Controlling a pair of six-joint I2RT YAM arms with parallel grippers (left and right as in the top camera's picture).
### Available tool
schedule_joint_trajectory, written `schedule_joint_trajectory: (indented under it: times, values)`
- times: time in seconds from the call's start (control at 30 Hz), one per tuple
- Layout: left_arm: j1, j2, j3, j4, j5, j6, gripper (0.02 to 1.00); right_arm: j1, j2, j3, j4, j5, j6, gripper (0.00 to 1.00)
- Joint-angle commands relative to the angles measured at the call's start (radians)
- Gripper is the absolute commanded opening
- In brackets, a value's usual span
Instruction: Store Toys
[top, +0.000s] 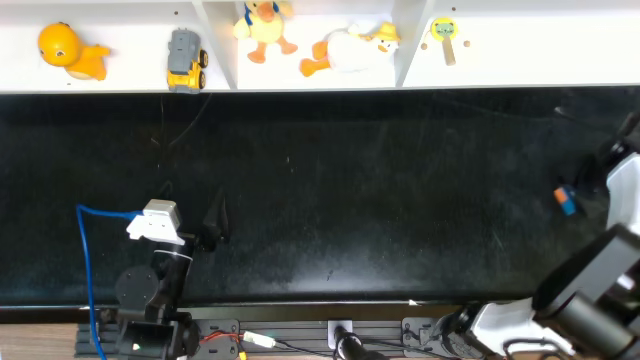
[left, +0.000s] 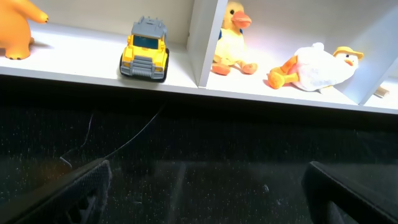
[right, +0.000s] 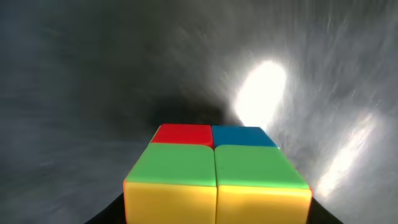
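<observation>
The right tool (top: 572, 196) grips a colourful cube (right: 214, 174); a loose hold could drop it before reaching the shelf (top: 320, 80) far ahead. The left tool (left: 211, 186) sits open.

Glossy plastic cube (right: 214, 180); plush cloth duck (left: 231, 38); hard plastic truck (left: 145, 51); glossy, scuffed tabletop (top: 380, 190).

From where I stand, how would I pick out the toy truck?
Look at the white shelf along the far edge of the black table, at its leftmost compartment. The toy truck stands there by the divider, right of an orange duck. It alone has wheels: yellow body, grey top.
</observation>
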Motion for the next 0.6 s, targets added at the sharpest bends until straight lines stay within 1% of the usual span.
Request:
schedule_joint_trajectory:
  times: [0.03, 0.07, 0.1, 0.17, 0.2, 0.27, 0.3, 0.4, 0.5, 0.6]
  values:
    - [-0.009, -0.012, -0.007, 0.005, 0.014, -0.018, 0.998, 0.069, -0.17, 0.099, 0.019, -0.02, -0.224, 0.047]
    - [-0.009, -0.012, -0.007, 0.005, 0.013, -0.018, 0.998, 0.09, -0.199, 0.108, 0.035, -0.027, -0.283, 0.045]
    - [-0.009, -0.012, -0.007, 0.005, 0.013, -0.018, 0.998, 0.111, -0.228, 0.112, 0.06, -0.05, -0.366, 0.049]
    - [-0.009, -0.012, -0.007, 0.005, 0.013, -0.018, 0.998, 0.151, -0.273, 0.112, 0.105, -0.119, -0.54, 0.047]
    - [-0.009, -0.012, -0.007, 0.005, 0.013, -0.018, 0.998, 0.168, -0.289, 0.112, 0.12, -0.136, -0.608, 0.045]
    - [-0.009, -0.012, -0.007, 0.005, 0.013, -0.018, 0.998, 0.2, -0.314, 0.112, 0.148, -0.138, -0.707, 0.045]
    - [-0.009, -0.012, -0.007, 0.005, 0.013, -0.018, 0.998, 0.208, -0.32, 0.112, 0.157, -0.138, -0.722, 0.045]
    - [-0.009, -0.012, -0.007, 0.005, 0.013, -0.018, 0.998, 0.212, -0.326, 0.112, 0.162, -0.164, -0.7, 0.045]
    - [-0.009, -0.012, -0.007, 0.005, 0.013, -0.018, 0.998, 0.207, -0.323, 0.101, 0.177, -0.256, -0.714, 0.049]
    - [-0.009, -0.012, -0.007, 0.005, 0.013, -0.018, 0.998, 0.202, -0.323, 0.064, 0.235, -0.293, -0.716, 0.047]
